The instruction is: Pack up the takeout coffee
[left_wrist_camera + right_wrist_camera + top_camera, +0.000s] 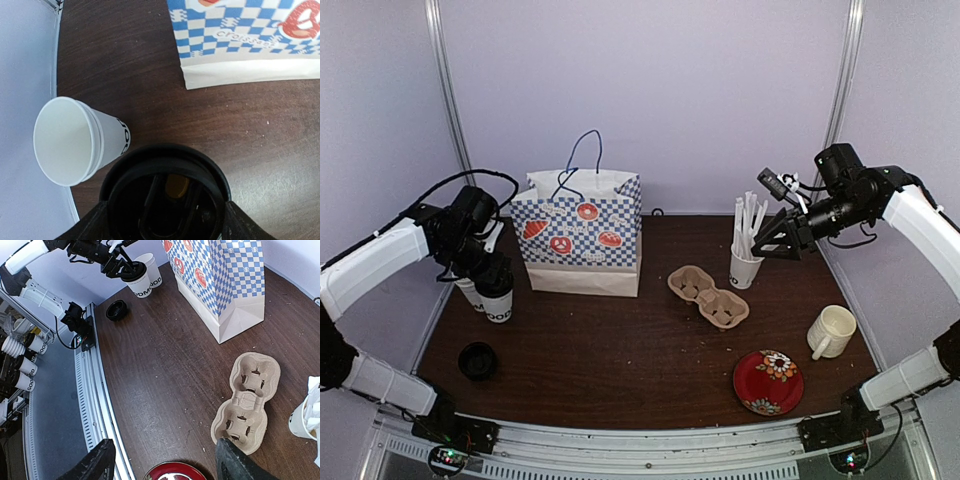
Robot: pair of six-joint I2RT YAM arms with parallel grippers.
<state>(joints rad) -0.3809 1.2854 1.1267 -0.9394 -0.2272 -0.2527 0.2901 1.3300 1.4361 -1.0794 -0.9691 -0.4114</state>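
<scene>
A white takeout coffee cup [499, 302] with black lettering stands at the table's left edge, and a black lid [165, 192] sits on top of it. My left gripper [492, 274] reaches down over it, and its fingers [95, 225] press the lid's rim from both sides. A second, open white cup [70, 142] stands just beside it, towards the wall. Both cups also show in the right wrist view [140, 282]. My right gripper [785, 236] hangs open and empty in the air at the back right, above the table.
A blue-checked paper bag [582, 235] stands at the back left. A cardboard cup carrier [708, 295] lies mid-table, with a cup of white stirrers [746, 264] behind it. A loose black lid [477, 360], a cream mug [832, 330] and a red plate [768, 381] sit near the front.
</scene>
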